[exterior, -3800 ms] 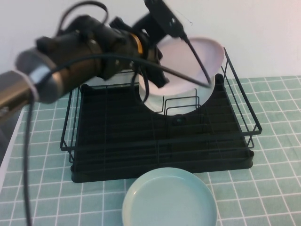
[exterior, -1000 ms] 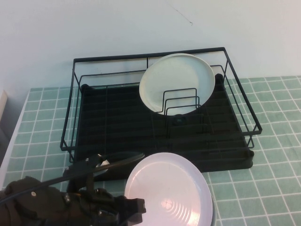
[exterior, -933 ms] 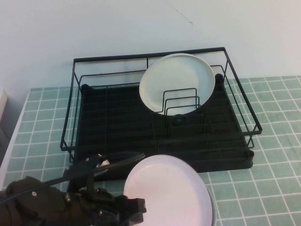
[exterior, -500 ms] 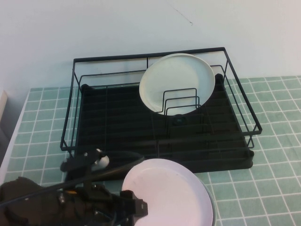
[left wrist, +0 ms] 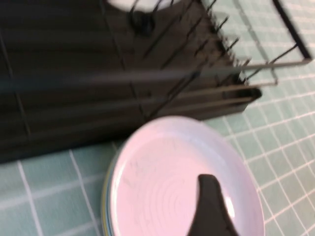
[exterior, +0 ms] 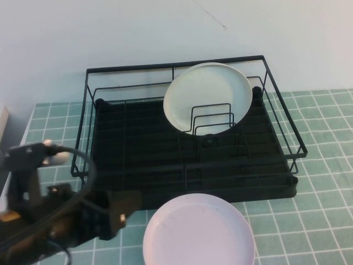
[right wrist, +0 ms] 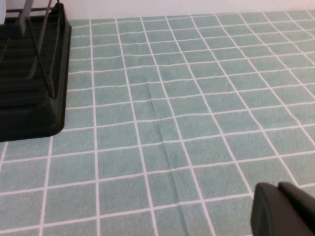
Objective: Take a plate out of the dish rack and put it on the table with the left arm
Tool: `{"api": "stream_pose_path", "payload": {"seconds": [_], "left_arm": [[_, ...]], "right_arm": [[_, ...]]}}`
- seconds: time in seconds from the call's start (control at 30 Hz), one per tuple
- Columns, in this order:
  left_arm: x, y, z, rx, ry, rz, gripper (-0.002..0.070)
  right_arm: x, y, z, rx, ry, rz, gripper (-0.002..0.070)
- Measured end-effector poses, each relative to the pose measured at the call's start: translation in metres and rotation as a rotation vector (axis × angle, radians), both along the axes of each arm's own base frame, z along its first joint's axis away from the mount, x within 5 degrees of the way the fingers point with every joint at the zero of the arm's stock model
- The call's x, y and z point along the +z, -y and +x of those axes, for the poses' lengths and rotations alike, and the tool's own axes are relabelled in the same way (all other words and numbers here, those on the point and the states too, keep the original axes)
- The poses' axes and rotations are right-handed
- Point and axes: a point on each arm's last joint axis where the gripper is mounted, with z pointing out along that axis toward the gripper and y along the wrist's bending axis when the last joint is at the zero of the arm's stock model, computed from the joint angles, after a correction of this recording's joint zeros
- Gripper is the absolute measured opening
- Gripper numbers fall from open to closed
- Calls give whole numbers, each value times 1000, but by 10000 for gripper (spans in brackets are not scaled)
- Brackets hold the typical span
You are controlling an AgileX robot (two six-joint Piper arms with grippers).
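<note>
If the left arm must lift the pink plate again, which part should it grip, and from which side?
Probably the plate's raised rim on its left edge, approached from the robot's left, where the left gripper sits. The plate lies flat on another plate before the dish rack, so only its rim offers a hold. The right gripper is over bare table.

Readable text: none in any view.
Pink plate (exterior: 198,232): plain, no lettering or mark.
Cream-white plate (exterior: 208,97): plain, no print.
Dish rack (exterior: 138,143): no brand or label legible.
Tiled table (right wrist: 197,98): only grout lines, no signs.
Left gripper (exterior: 118,212): no legible marking.
Right gripper (right wrist: 283,211): no legible marking.
</note>
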Motion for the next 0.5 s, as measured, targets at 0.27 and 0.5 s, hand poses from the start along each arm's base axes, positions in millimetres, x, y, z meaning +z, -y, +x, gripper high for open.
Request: {"api": "stream_pose_path", "payload": {"seconds": [0.27, 0.5], "left_arm": [[30, -25, -40, -107, 236, 84, 174], [33, -49, -86, -247, 348, 262, 10]], "right_arm": [[0, 0, 0, 0, 0, 0, -2], [0, 0, 0, 0, 0, 0, -2]]}}
